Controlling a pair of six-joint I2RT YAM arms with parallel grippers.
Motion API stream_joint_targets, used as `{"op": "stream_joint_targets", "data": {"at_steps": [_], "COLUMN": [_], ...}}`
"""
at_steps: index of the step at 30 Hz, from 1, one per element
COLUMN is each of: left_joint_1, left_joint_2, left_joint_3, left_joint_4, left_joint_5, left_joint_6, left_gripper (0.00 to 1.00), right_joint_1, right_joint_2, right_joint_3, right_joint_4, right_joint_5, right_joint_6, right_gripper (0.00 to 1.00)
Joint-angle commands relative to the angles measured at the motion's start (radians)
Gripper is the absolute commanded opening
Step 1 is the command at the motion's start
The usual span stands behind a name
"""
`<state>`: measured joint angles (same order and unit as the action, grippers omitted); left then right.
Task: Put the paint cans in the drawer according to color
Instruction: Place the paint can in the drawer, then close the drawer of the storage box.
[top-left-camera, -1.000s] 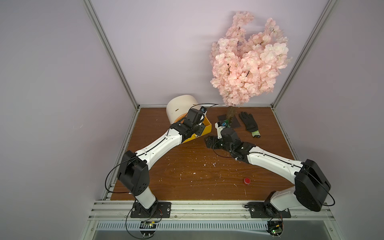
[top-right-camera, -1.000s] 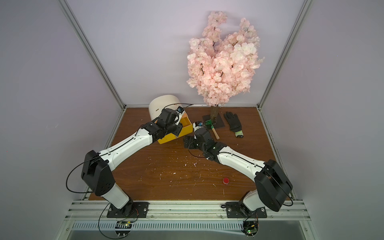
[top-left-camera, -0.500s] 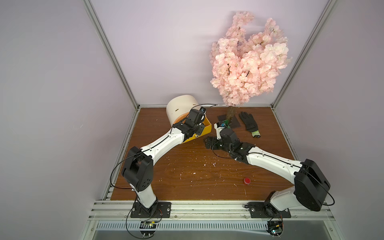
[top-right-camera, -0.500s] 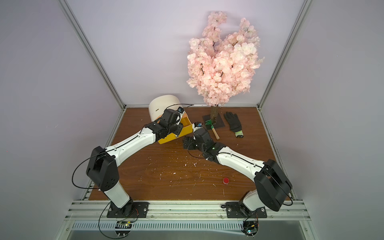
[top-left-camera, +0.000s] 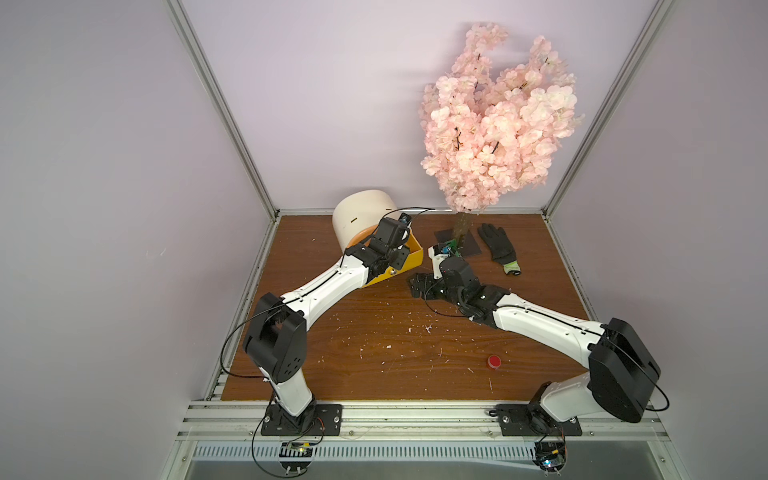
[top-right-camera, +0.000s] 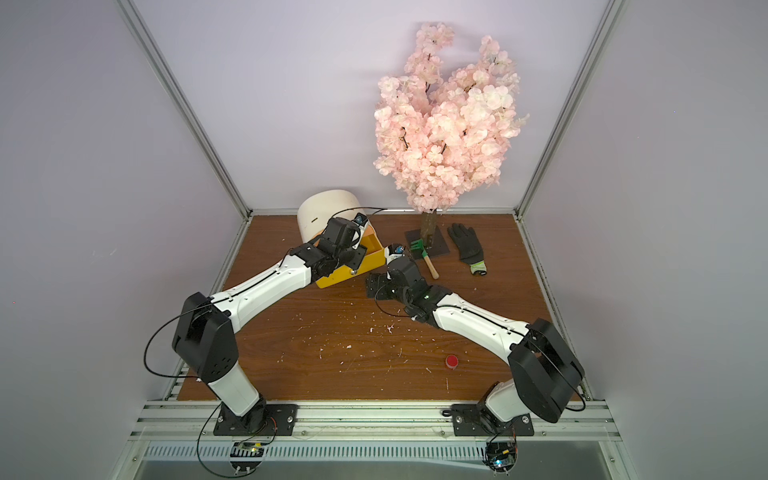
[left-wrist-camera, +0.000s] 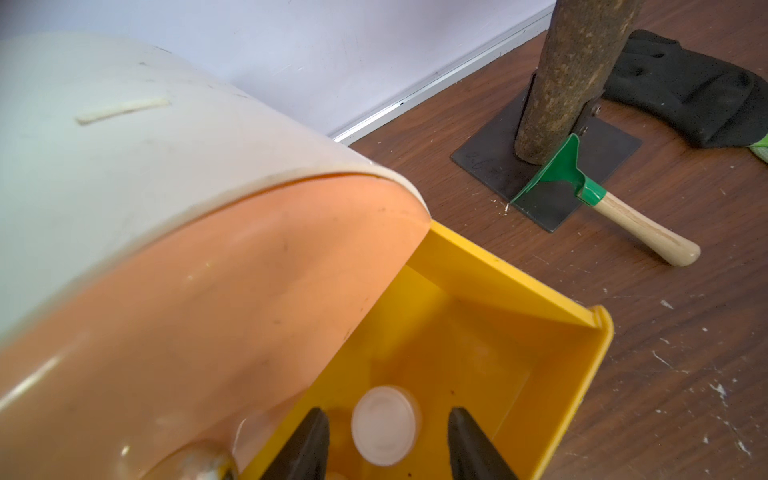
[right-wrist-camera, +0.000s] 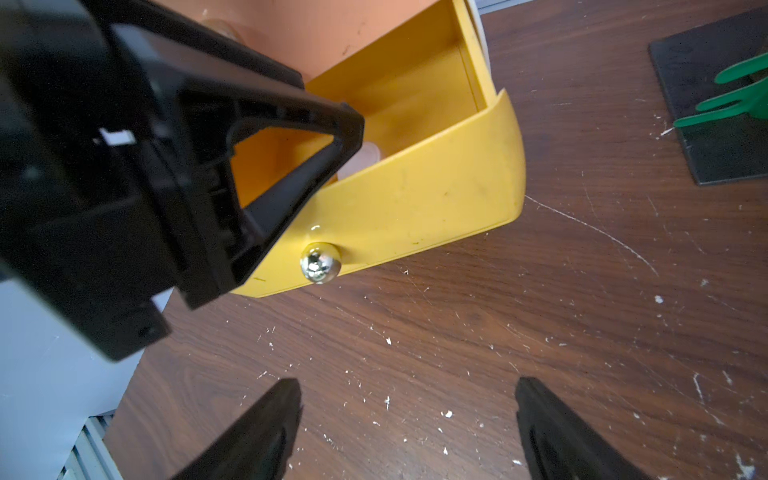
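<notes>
Left gripper (left-wrist-camera: 386, 409) is hovering inside the pulled-out yellow drawer (left-wrist-camera: 498, 282), fingers standing partly apart either side of a cream-white paint can (left-wrist-camera: 384, 424) (gaps showing both sides, nothing gripped). The can is sitting upright on the drawer floor.

Right gripper (right-wrist-camera: 407, 380) is hanging wide open, empty, over the table (right-wrist-camera: 457, 332) just before the drawer front.

A red paint can (top-left-camera: 493, 360) is standing well apart, near the table's front.
</notes>
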<state>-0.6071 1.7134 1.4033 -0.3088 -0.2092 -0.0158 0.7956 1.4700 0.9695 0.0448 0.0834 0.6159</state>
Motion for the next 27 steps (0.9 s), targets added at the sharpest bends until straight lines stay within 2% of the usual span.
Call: {"op": "stream_joint_targets", "data": {"at_steps": [1,6,9,14,22,27], "left_joint_1": [0.008,0.009,0.009,0.056,0.166,0.231], "left_joint_2": [-0.016,-0.080,-0.139,-0.185,-0.146,-0.091], "left_joint_3": [-0.004,0.062,0.065,0.069,0.122,0.169], "left_joint_4": [-0.023,-0.079,-0.055,-0.030,-0.009,-0.009], "left_joint_5": [0.011,0.074,0.077,0.102,0.045,0.078], "left_joint_6": [-0.010,-0.045,-0.071,-0.110,-0.133,-0.166], "left_gripper": [0.51,0.48,0.46,0.40,0.30,0.27], "right_joint_1": [0.005,0.012,0.028,0.060,0.096,0.099], "right_joint_2": [-0.022,0.005,0.032,0.090,0.204,0.267], "right_joint_3": [0.006,0.017,0.033,0.068,0.151,0.204], "right_joint_4": [0.012,0.036,0.053,0.089,0.152,0.179], "right_joint_5": [0.024,0.002,0.003,0.012,0.028,0.053], "right_joint_6": [-0.007,0.002,0.002,-0.001,-0.022,-0.031], "right_gripper": [0.87,0.87,0.86,0.82,0.76,0.72]}}
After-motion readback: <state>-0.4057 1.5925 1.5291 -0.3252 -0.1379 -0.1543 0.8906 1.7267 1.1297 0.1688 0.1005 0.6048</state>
